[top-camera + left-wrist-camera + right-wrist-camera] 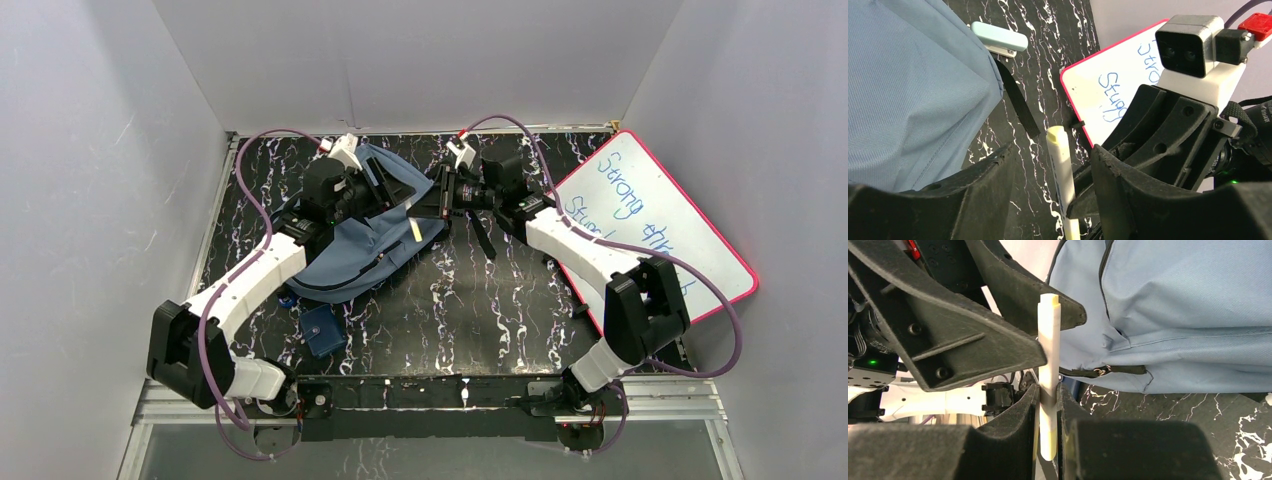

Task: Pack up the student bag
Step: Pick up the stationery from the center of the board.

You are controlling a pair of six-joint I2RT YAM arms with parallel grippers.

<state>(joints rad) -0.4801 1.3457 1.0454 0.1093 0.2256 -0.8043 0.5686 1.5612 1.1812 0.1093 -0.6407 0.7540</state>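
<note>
— What's closest to us?
— A small dark pouch (322, 330) on the bench (480, 310), at about seven o'clock.
— And the bag?
— Just past the pouch. The blue bag (360, 248) lies slumped from the middle out toward eleven o'clock, with the left arm (250, 280) stretched over it. A black strap (1018, 102) trails off its edge onto the bench.
— On the right?
— A red-rimmed whiteboard (650, 220) at three o'clock, tilted at the bench's edge, with blue writing on it.
— The tools?
— They meet nose to nose around twelve, above the bag's right part. The right tool (1048, 390) pinches a cream marker (1049, 335) near one end. The left tool (1052, 152) is spread, one finger on either side of that marker, and there's a clear gap on the bag side.
</note>
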